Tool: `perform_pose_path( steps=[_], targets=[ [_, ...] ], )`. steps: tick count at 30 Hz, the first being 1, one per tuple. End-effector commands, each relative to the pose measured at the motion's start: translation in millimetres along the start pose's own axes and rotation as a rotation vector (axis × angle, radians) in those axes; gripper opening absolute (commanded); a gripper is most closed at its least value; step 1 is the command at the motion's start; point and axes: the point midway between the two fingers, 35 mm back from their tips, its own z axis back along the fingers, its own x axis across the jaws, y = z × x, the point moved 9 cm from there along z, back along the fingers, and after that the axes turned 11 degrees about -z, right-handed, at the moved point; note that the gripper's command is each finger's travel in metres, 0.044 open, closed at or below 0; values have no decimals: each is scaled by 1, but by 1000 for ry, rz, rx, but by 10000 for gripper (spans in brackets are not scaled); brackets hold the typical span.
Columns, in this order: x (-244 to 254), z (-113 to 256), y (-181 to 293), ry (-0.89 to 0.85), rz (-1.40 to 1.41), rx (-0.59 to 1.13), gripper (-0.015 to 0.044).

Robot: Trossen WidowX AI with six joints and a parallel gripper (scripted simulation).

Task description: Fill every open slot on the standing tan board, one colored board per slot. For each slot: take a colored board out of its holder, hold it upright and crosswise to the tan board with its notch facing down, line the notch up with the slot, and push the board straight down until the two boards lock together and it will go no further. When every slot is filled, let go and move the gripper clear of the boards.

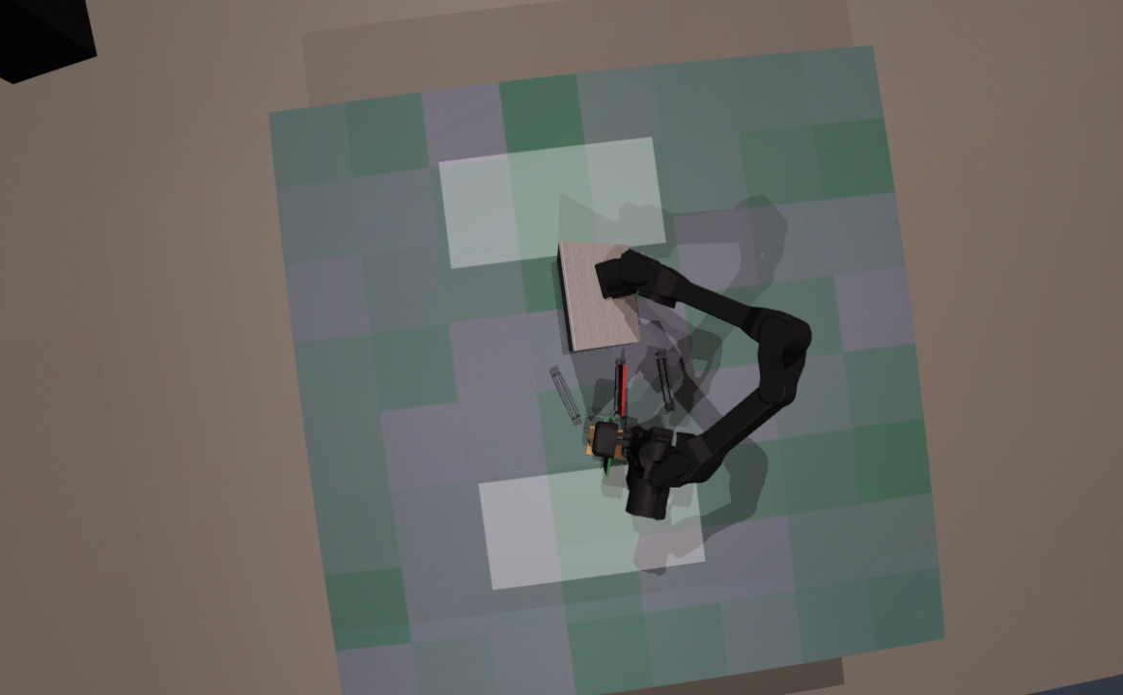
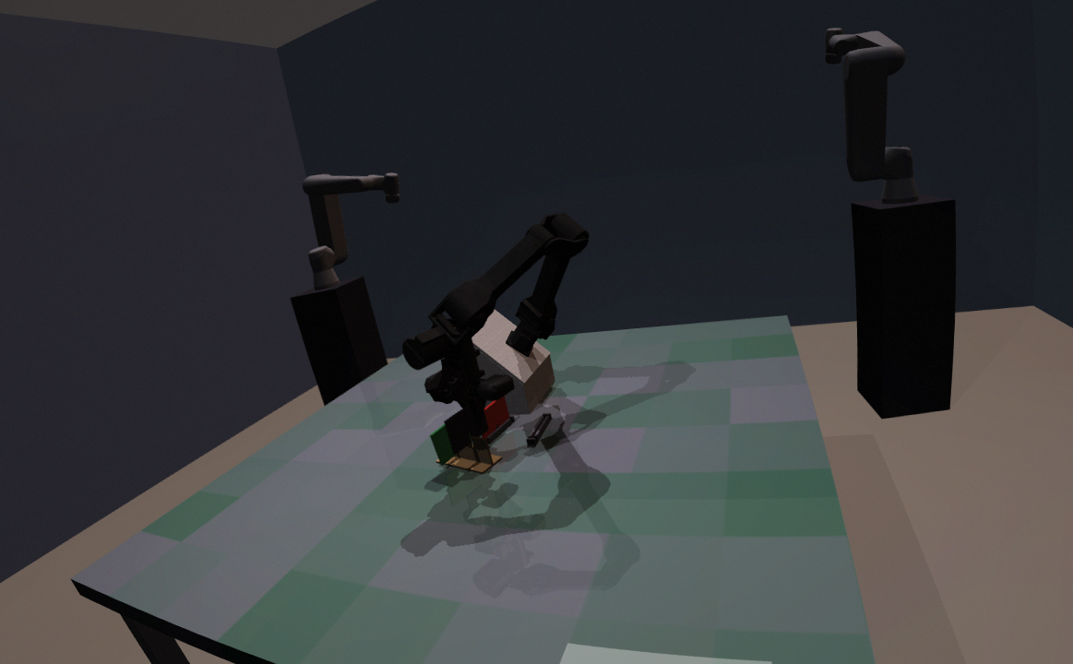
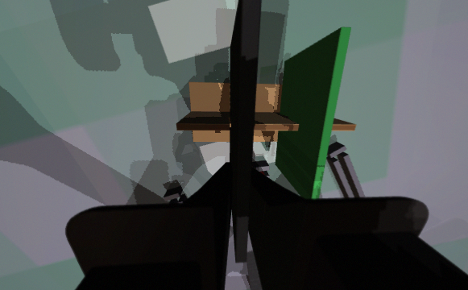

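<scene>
My gripper is shut on a black board, held upright and crosswise over the middle of the standing tan board. The black board hides the place where the two meet, so I cannot tell whether its notch is engaged. A green board stands crosswise on the tan board, on the right in the wrist view. A red board stands upright in its holder behind the tan board.
An empty holder lies on one side of the red board, another on the other. A pale sloped block stands behind them under the arm's base. Two other arms stand on pedestals beyond the table.
</scene>
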Motion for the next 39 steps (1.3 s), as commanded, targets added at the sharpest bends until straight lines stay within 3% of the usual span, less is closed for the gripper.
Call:
perform_pose_path(
  steps=[1, 39],
  targets=[
    [-1, -3, 1, -6, -9, 3, 0],
    [-1, -31, 1, -7, -9, 3, 0]
  ],
)
